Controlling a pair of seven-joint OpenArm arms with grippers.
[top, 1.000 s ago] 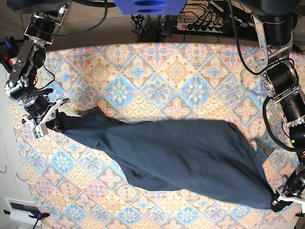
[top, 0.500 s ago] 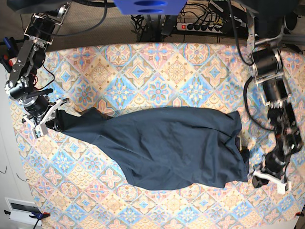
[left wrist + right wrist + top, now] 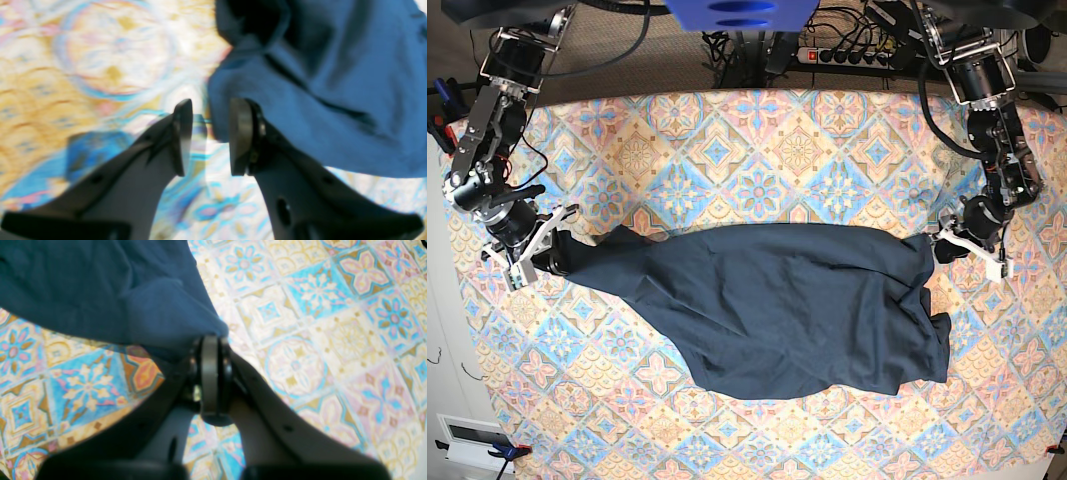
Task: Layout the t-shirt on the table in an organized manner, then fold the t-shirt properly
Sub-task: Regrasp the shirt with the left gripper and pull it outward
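Right gripper (image 3: 535,252): at the scene's left edge we keep its jaws clamped together on a bunched corner of the t-shirt (image 3: 777,305); the wrist view shows cloth pinched between the pads.
Garment: t-shirt lies across the middle of the table (image 3: 727,140), rumpled and tapering to the held left corner, its right side folded over near the right end.
Left gripper (image 3: 970,245): at the scene's right, just beside the shirt's right edge, jaws apart with nothing between them; in the wrist view the cloth sits just beyond the fingers (image 3: 240,136).
Step, as we judge it: spreading the shirt flat before any fold.
Advice: we should hold the left corner firm, take a fresh grip on the turned-over right edge, and draw it outward low and evenly so the fabric flattens without dragging.
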